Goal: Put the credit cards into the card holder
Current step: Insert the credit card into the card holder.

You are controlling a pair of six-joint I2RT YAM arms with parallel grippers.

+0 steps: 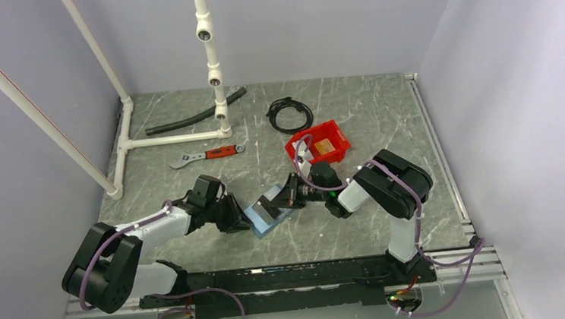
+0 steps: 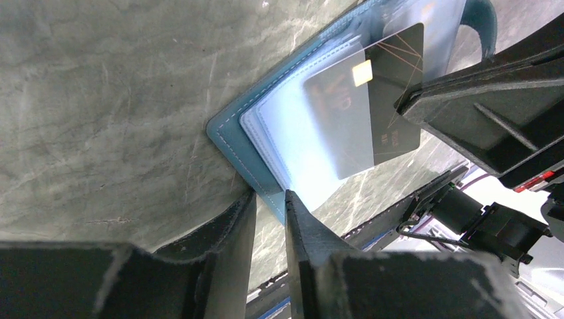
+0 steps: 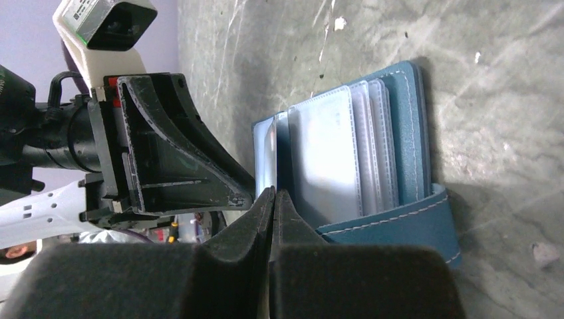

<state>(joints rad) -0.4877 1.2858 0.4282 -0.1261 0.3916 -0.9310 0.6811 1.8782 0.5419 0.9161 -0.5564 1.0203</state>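
- Left tool (image 2: 269,207) is part open at the near edge of the holder (image 2: 229,139), with its two fingers apart and not pinching the blue cover.
- The holder sits open on the bench (image 1: 367,115), right between the two arms, with its clear sleeves on show.
- Right tool (image 3: 274,199) is squeezed tight on a dark card (image 2: 392,93) with a gold chip, gripping it by one edge.
- That card is part-way into a clear sleeve. The inner half looks frosted behind the plastic, and the outer half sticks out bare beside the right tool.
- Further back on the right, an orange card (image 1: 326,147) lies in the red bin (image 1: 343,133), well apart from the holder.
- A red-handled wrench (image 1: 207,155) lies on the bench behind the left arm.
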